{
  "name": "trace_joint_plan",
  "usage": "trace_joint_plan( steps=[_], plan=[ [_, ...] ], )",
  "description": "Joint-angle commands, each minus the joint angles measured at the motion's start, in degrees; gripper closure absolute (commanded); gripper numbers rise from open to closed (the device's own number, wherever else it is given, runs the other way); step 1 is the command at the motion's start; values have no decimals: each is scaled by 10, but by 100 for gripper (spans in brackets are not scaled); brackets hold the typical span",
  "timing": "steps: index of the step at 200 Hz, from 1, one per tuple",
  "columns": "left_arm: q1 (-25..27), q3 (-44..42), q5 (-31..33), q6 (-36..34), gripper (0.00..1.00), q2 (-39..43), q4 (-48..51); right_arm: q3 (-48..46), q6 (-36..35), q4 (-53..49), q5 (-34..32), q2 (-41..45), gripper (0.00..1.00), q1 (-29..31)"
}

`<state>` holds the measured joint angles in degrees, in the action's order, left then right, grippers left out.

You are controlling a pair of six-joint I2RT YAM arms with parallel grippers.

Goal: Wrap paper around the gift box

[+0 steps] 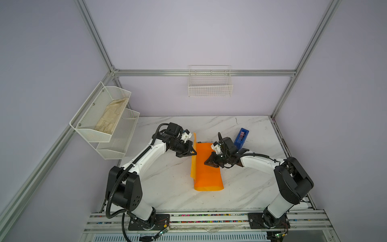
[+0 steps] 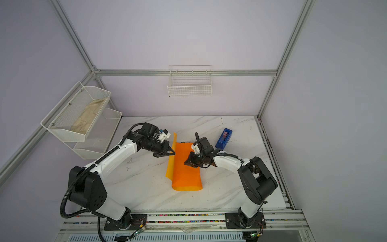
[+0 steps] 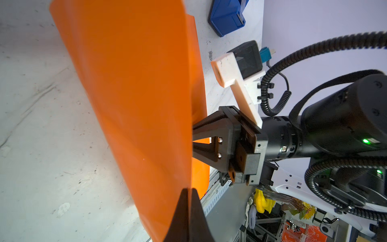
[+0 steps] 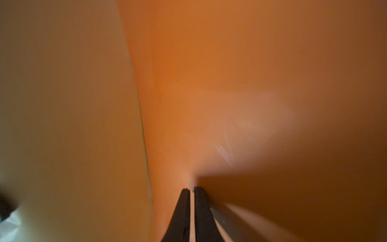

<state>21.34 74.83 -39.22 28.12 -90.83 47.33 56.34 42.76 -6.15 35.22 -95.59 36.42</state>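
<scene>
The orange paper (image 1: 206, 174) (image 2: 186, 176) lies folded over a raised hump in the middle of the marble table. The gift box is hidden under it. My left gripper (image 1: 195, 154) (image 3: 190, 189) is shut on the paper's left flap (image 3: 136, 94) and holds that edge upright, standing off the table. From the right, my right gripper (image 1: 206, 163) (image 4: 191, 188) reaches over with its jaws shut, tips pressed down on the paper's top face (image 4: 230, 83). In the left wrist view the right gripper's body shows behind the lifted flap.
A blue tape dispenser (image 1: 241, 138) (image 2: 224, 138) (image 3: 227, 16) stands just behind the right arm's wrist. A white two-tier mesh rack (image 1: 104, 117) holding a beige cloth hangs on the left wall. A wire basket (image 1: 210, 86) hangs on the back wall.
</scene>
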Motion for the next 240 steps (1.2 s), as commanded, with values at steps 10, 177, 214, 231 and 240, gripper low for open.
trace_joint_plan(
  steps=[10, 177, 214, 231, 240],
  plan=[
    [15, 61, -2, 9, 100, -17, -3, -28, 1, -30, -31, -24, 88, 3],
    [41, -8, 69, 67, 100, -72, -51, -50, 13, 3, -24, -23, 88, 4],
    [54, -39, 63, 127, 100, -46, -115, -50, 14, 7, -22, -27, 88, 4],
    [63, -44, 71, 133, 100, -45, -118, -48, 13, 6, -22, -28, 88, 4],
    [65, -50, 76, 139, 100, -42, -122, -48, 12, 6, -22, -28, 88, 4]
  ],
)
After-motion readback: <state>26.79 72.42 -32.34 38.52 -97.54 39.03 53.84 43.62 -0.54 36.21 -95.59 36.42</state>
